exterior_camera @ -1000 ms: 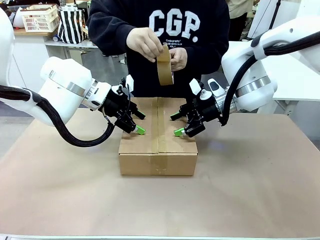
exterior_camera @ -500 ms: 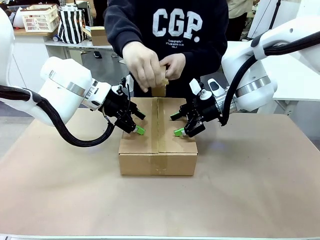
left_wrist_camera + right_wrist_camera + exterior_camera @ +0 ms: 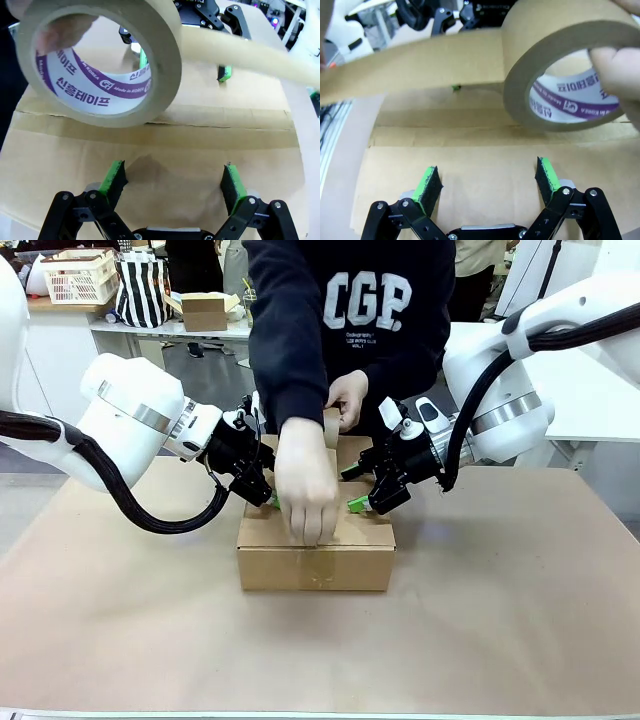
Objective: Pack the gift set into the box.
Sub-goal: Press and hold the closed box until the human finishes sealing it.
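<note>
The large plain brown corrugated cardboard box is sitting closed at the centre of the paper-covered worktop, flaps down. I am pressing my left end effector and my right end effector onto the flaps on either side of the centre seam; both are spread wide and gripping nothing. I judge this placement is keeping the flaps flat while the seam is being taped.

The person's one hand is pressing the tape end down at the box's near edge, while the other hand is holding the roll of brown packing tape over the far side, with the strip stretched above the seam.

The roll's white core is carrying purple Korean lettering and "Made in KOREA". The person's dark sweatshirt is reading "CGP."
</note>
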Controlling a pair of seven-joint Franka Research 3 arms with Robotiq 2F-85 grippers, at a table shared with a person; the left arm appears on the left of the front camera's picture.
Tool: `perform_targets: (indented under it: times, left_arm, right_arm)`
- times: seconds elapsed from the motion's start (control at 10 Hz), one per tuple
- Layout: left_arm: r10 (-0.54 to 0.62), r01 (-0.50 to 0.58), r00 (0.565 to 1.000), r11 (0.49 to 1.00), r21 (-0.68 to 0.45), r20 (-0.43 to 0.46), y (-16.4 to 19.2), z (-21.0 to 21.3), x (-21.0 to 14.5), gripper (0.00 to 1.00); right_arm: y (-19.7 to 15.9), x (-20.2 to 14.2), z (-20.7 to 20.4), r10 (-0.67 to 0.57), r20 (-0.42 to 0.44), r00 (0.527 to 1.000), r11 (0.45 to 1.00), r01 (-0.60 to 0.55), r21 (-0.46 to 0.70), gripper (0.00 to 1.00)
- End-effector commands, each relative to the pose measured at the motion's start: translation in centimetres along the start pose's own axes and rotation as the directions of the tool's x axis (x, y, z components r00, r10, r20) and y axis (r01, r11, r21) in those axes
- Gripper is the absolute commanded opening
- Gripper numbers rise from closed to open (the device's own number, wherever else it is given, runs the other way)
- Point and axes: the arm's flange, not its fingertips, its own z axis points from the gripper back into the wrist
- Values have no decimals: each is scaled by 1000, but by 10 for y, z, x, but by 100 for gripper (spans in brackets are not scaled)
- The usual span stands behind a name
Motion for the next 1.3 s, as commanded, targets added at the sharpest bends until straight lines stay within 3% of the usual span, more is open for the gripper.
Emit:
perform_targets:
  times: [0.0, 1.2]
  left_arm:
    - [2, -2, 1000, 1000, -3, 1, -1, -1, -3, 100]
    - [2, -2, 1000, 1000, -3, 1, -1, -1, -3, 100]
  right_arm:
    - [0, -2, -1, 14, 0, 1000, 1000, -14, 2, 100]
    - [0, -2, -1, 14, 0, 1000, 1000, -14, 2, 100]
